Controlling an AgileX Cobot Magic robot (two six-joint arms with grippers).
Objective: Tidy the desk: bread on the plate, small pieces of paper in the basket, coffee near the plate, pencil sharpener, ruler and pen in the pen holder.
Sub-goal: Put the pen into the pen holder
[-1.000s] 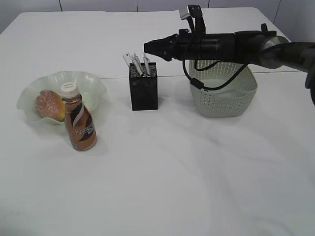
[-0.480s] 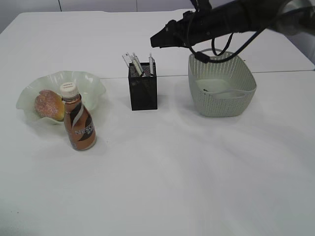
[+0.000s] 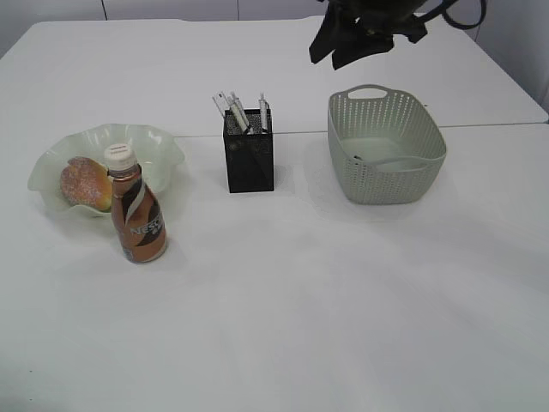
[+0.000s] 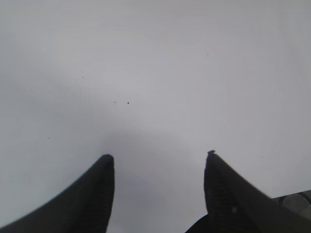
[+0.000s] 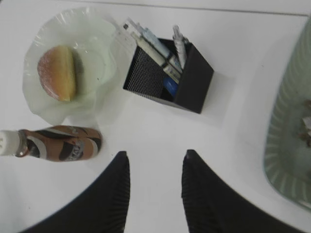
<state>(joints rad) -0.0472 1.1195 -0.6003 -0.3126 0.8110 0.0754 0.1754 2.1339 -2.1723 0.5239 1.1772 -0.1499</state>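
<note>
The bread lies in the pale green plate at the left, and the coffee stands upright just in front of it. A clear ruler and pens stick out of the black mesh pen holder; a small blue thing sits inside, too unclear to name as the pencil sharpener. Small pieces of paper lie in the basket. My right gripper hangs high above the table's far side, open and empty. My left gripper is open over bare table.
The white table has a seam running behind the holder and basket. The basket's wall stands at the right edge of the right wrist view. The left arm does not appear in the exterior view.
My right arm has risen and swung back from just above the pen holder to the top edge of the exterior view. The objects have stayed in place.
</note>
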